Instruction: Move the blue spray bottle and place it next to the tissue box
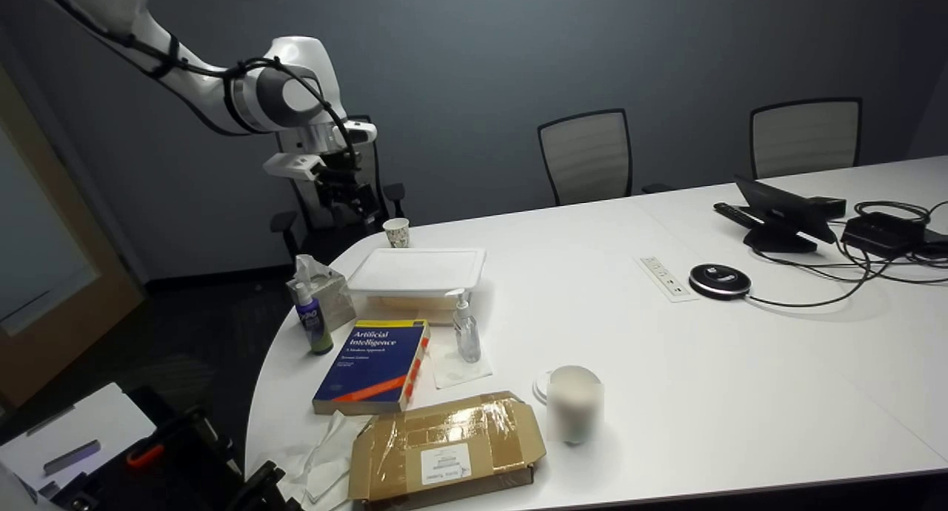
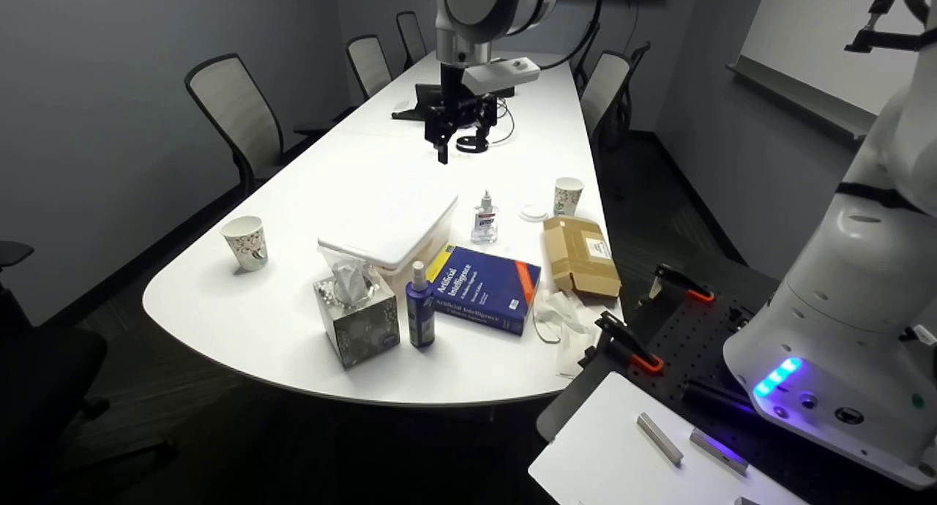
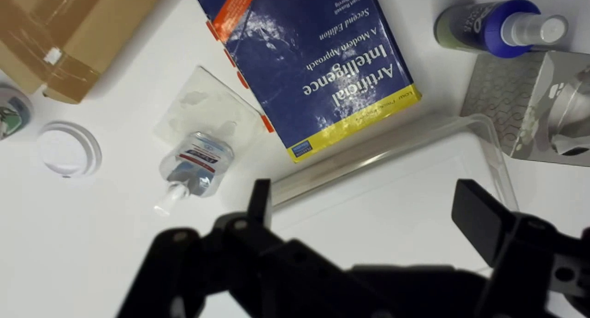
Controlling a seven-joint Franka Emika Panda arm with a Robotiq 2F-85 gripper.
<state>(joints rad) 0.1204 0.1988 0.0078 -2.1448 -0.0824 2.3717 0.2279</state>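
Apparently done: spray bottle (image 2: 420, 316) beside tissue box (image 2: 366, 329)

Stands upright just right of it in an exterior view — touching or not, can't tell. Gripper (image 3: 364, 198) well away, fingers apart, nothing held; likely only retreat remains. Near edge of the table (image 2: 256, 322) runs close to both; book (image 2: 483, 282) just right, tub (image 2: 388, 233) on the far side — open room left.
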